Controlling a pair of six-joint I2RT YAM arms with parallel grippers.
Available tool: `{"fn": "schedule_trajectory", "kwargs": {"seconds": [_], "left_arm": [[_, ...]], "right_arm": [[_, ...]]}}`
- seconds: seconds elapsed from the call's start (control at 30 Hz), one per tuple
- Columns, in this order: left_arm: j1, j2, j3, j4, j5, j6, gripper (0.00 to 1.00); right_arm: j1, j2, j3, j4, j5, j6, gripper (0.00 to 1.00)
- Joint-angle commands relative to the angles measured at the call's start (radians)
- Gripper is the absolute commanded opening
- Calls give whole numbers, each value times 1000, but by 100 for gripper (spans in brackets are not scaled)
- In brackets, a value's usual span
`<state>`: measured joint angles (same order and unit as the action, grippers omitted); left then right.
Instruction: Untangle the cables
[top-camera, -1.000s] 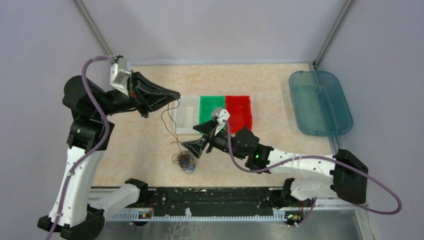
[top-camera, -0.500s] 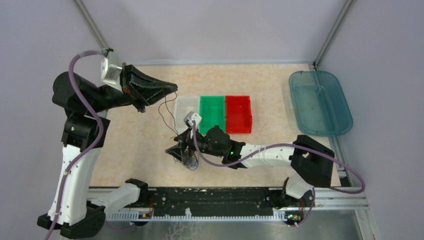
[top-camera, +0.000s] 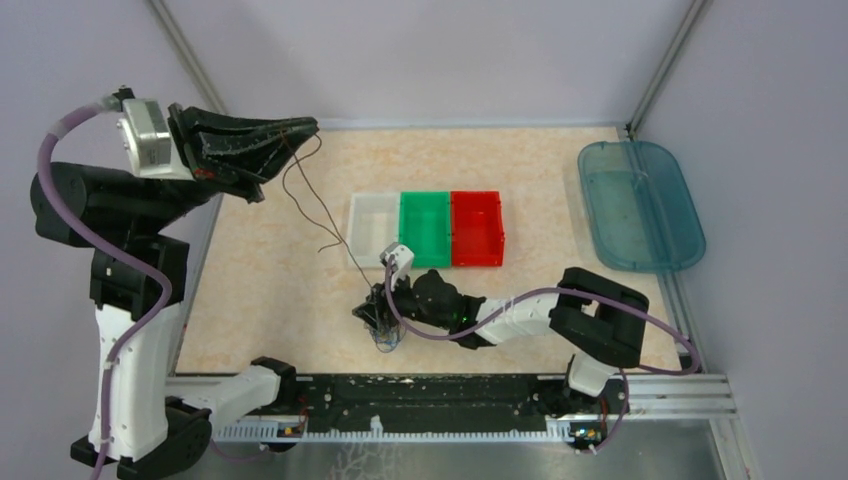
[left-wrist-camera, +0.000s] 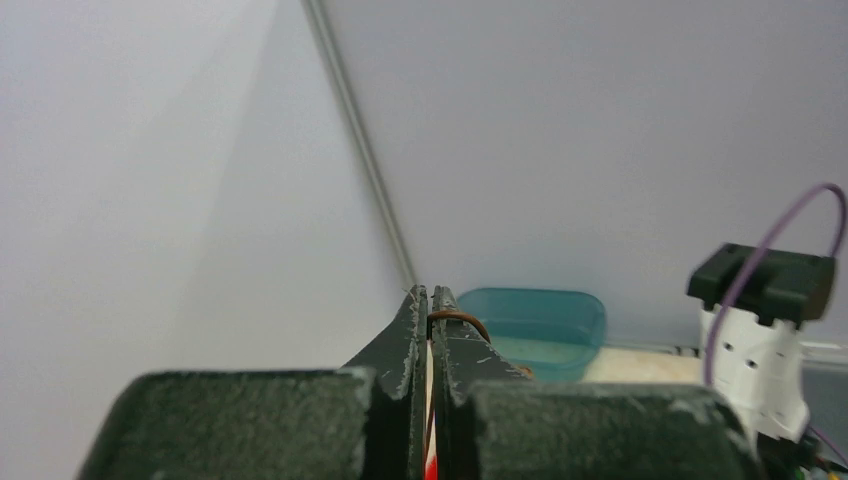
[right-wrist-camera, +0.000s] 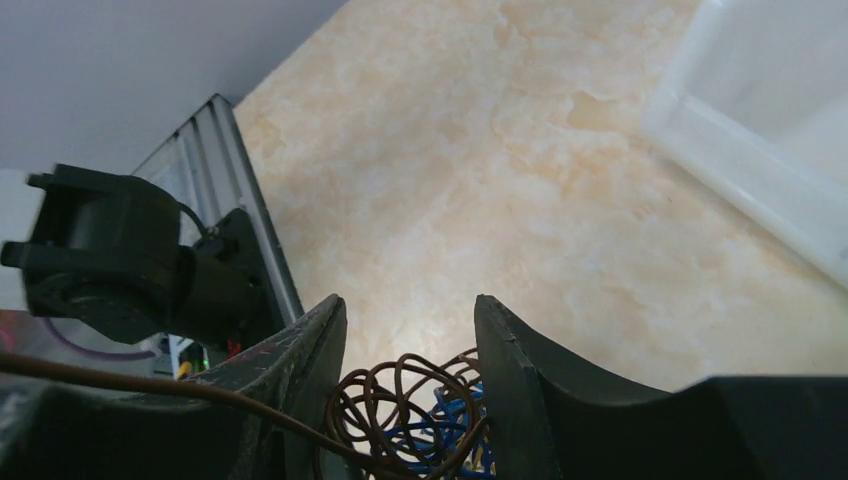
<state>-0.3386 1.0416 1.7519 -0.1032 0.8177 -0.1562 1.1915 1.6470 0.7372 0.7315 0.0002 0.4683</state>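
Raised high at far left, the left fingers (left-wrist-camera: 400, 340) clamp 1 brown cable (left-wrist-camera: 460, 315); stretched low, the right fingers (right-wrist-camera: 510, 350) stand apart astride the bundle (right-wrist-camera: 395, 400) held up off the counter (top-camera: 270, 290).

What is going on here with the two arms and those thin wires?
The two arms are working on a bundle of cables. The left gripper is shut on one brown wire and holds it high above the far left of the table; the wire runs down toward the bundle. The right gripper is low over the bundle, jaws apart, with brown and blue curls between them. Whether it already pinches them is not clear. The cables are not yet separated.
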Motion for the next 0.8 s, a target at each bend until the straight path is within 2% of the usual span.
{"fn": "schedule_trajectory", "kwargs": {"seconds": [0.0,0.43,0.77], "left_arm": [[-4,5,49,97,-187,67,0],[-4,76,237,330,-560,313,0],[-3,192,425,577,-709,613,0]], "right_arm": [[7,-4,-87,77,106,20,51],[5,-53,-257,110,240,64,56],[5,-105,-367,141,287,96,58]]}}
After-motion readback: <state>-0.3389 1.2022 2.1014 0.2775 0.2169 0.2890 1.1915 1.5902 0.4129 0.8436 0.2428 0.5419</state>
